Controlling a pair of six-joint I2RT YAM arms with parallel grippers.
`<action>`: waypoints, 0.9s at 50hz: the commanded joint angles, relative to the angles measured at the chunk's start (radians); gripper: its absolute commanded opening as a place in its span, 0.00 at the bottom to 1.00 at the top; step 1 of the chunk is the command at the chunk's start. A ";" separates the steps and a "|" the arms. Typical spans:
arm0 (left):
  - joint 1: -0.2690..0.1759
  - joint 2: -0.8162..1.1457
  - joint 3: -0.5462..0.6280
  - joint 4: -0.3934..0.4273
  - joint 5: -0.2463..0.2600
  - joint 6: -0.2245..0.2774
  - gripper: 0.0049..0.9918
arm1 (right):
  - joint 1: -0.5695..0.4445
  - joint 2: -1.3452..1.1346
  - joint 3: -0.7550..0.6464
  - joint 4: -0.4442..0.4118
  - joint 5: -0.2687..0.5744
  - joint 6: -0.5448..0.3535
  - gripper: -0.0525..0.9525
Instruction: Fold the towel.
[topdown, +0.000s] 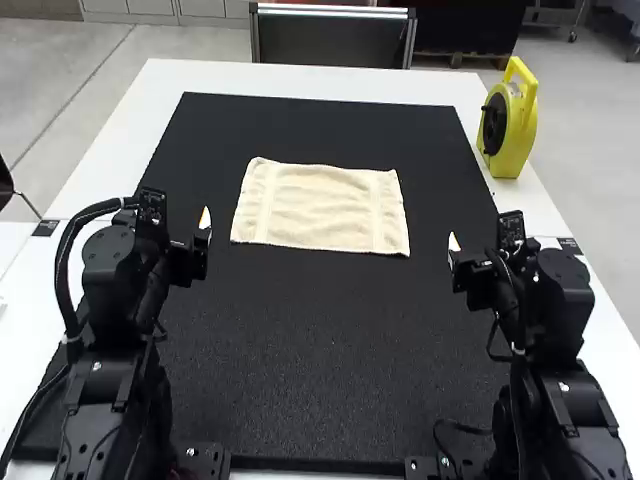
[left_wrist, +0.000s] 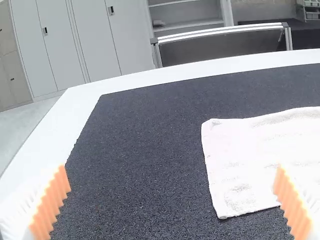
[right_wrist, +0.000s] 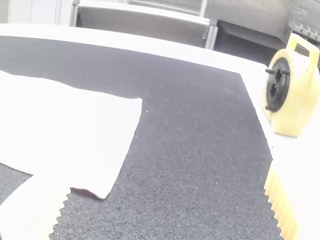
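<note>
On a black mat (topdown: 320, 350) over a white table (topdown: 400, 83), a cream towel (topdown: 320, 208) lies spread in a rough rectangle, lightly rippled, toward the far half and between the two arms. The left gripper (left_wrist: 171, 171) is wide apart and empty, short of the towel's left side. The right gripper (right_wrist: 167, 177) is also wide and empty, on the other side. A yellow reel (topdown: 520, 125) stands upright on the table's right edge. The task appears to be at its start, with the first fold yet to be made. The next move likely calls for both grippers to lower to the near corners, pinch the cloth alone, and carry that edge evenly to the far one.
</note>
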 joint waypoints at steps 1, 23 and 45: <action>0.004 -0.001 -0.004 0.009 0.013 0.013 0.97 | 0.005 -0.005 -0.007 -0.007 -0.049 -0.011 0.96; -0.001 -0.001 -0.004 0.251 -0.056 0.154 0.91 | -0.001 -0.003 -0.006 0.210 0.040 0.001 0.95; 0.004 -0.001 0.002 0.334 -0.033 0.028 0.92 | -0.210 -0.003 -0.003 0.308 -0.114 0.036 0.95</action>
